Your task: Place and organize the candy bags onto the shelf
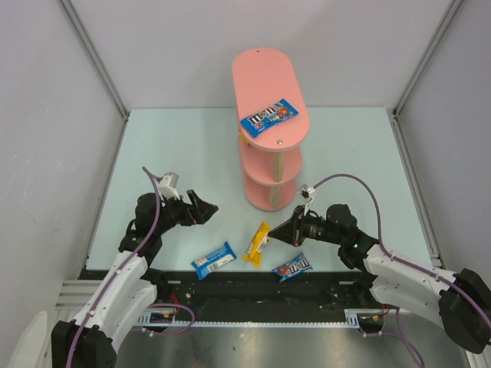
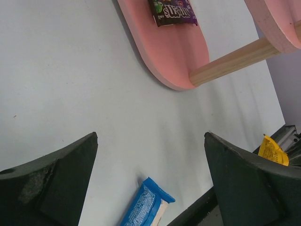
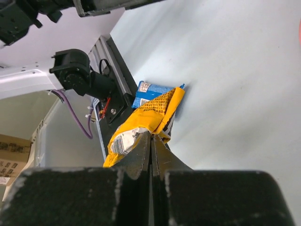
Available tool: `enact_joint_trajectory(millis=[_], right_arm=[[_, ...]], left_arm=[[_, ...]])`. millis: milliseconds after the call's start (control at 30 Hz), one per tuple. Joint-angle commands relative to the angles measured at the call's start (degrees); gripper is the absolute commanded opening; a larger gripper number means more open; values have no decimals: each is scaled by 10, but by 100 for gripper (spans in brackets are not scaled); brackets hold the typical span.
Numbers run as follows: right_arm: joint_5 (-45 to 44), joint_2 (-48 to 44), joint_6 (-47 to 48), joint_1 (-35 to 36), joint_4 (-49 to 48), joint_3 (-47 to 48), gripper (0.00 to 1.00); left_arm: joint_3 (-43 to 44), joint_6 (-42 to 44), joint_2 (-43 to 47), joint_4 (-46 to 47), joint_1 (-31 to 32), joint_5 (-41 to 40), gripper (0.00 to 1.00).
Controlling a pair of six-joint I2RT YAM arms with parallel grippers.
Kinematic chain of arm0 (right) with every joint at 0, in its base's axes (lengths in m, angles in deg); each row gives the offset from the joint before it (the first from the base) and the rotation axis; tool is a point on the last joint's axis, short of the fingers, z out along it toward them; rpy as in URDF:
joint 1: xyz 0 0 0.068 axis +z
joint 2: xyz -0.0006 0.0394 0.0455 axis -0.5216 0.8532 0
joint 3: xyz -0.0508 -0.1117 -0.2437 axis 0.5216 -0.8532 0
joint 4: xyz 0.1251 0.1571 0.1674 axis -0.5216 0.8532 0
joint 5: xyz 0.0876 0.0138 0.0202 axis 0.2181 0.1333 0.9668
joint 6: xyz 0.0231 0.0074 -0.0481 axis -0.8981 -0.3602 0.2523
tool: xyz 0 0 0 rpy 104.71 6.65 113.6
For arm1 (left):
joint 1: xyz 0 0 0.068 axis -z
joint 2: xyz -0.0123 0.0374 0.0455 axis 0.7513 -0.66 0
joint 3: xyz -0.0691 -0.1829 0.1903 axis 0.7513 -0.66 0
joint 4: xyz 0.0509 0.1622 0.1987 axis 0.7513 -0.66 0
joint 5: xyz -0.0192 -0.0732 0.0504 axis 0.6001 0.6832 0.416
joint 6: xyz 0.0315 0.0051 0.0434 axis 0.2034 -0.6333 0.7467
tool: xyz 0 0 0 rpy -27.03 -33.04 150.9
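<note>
The pink shelf (image 1: 265,77) stands at the back middle of the table. A blue candy bag (image 1: 268,117) lies on its top board. A bit of yellow (image 1: 242,140) shows at the middle tier's left edge. In the left wrist view a purple bag (image 2: 172,11) lies on the shelf's bottom board (image 2: 174,52). My right gripper (image 1: 290,230) is shut on one end of a yellow bag (image 1: 257,244), which hangs low over the table in front of the shelf (image 3: 150,115). My left gripper (image 1: 205,208) is open and empty, above a blue bag (image 1: 212,260) that lies flat (image 2: 146,207).
Another blue bag (image 1: 292,267) lies near the table's front edge, below my right gripper. The black front rail (image 1: 253,287) runs along the near edge. White walls close in the left, right and back sides.
</note>
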Motion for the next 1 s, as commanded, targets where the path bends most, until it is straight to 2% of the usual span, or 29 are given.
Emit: enact_joint_trajectory(millis=[0,133,267,367,500,700,833,967], right_arm=[[37,-27,-6,-17,-29,4,0],[-38,-33,-32,-20,39,32,0],[-116,-18,-65,-17,181,95,0],[-125,4,-82,-15,240,134,0],[-120,41,-115,-18,309,178,0],[-96,79,-150,-22,363,217,0],[-89,77,-165,-34,375,222,0],[-80,73,-167,-47,385,222,0]], left_arm=[[-1,-11,-1,27,2,19,100],[9,-16,17,17,2,-1,100],[8,-8,123,32,5,-28,100],[-2,28,189,67,21,-43,99],[-10,87,282,78,40,-19,99],[22,191,279,54,84,24,97],[55,276,254,-3,142,4,96],[64,322,228,-15,208,-32,96]])
